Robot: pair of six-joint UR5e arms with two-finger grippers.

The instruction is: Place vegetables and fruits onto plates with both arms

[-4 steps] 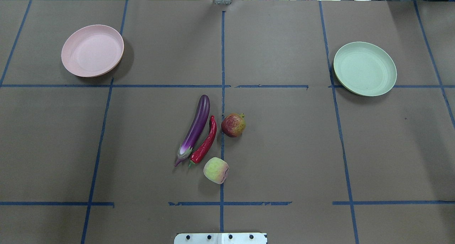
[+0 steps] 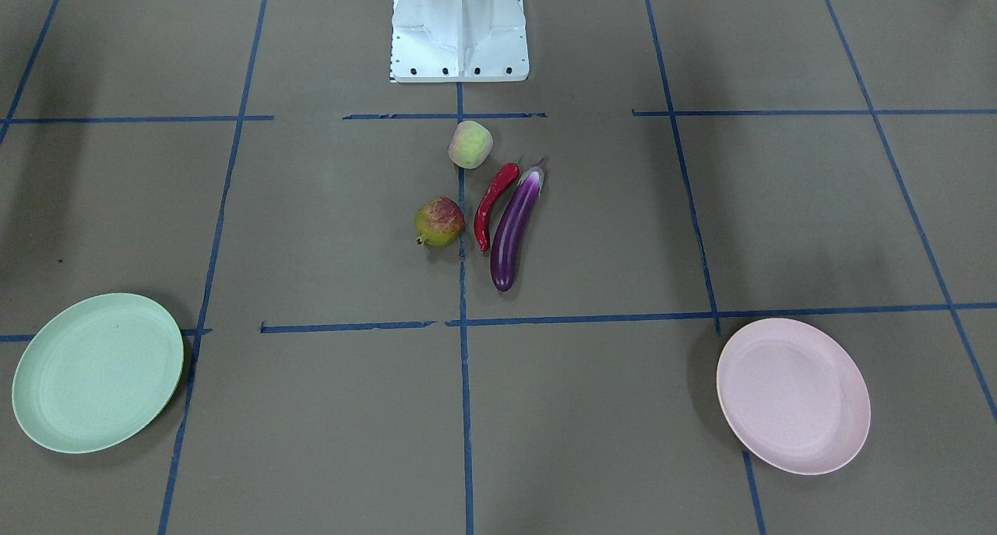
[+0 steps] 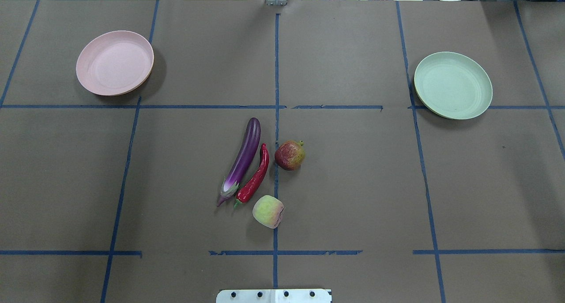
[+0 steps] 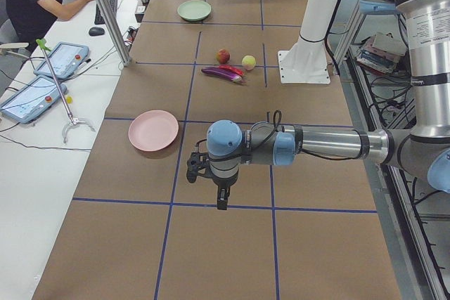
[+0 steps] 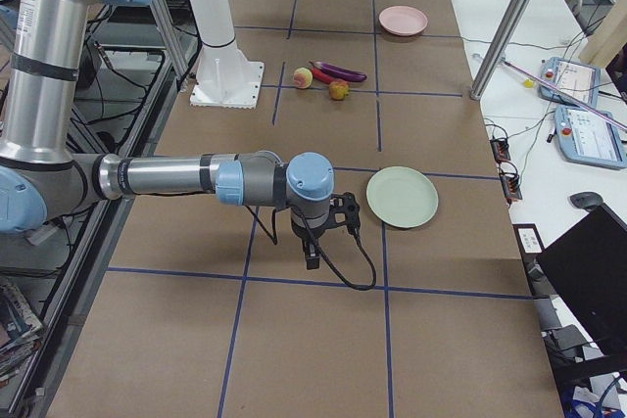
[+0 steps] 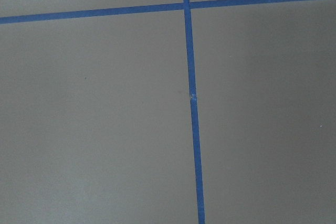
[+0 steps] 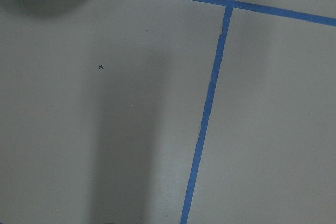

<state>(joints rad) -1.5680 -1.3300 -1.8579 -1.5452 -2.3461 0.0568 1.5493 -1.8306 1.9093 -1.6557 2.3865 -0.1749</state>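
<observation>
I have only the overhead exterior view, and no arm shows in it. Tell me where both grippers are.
Observer: In the exterior left view, the left gripper hangs above the table, past the pink plate toward the table's left end.
Operator: Now the right one.
Observer: In the exterior right view, the right gripper hangs near the green plate, beside it and not over it.
Operator: Report open or shut.
Observer: I cannot tell. Neither wrist view shows its own fingers.
</observation>
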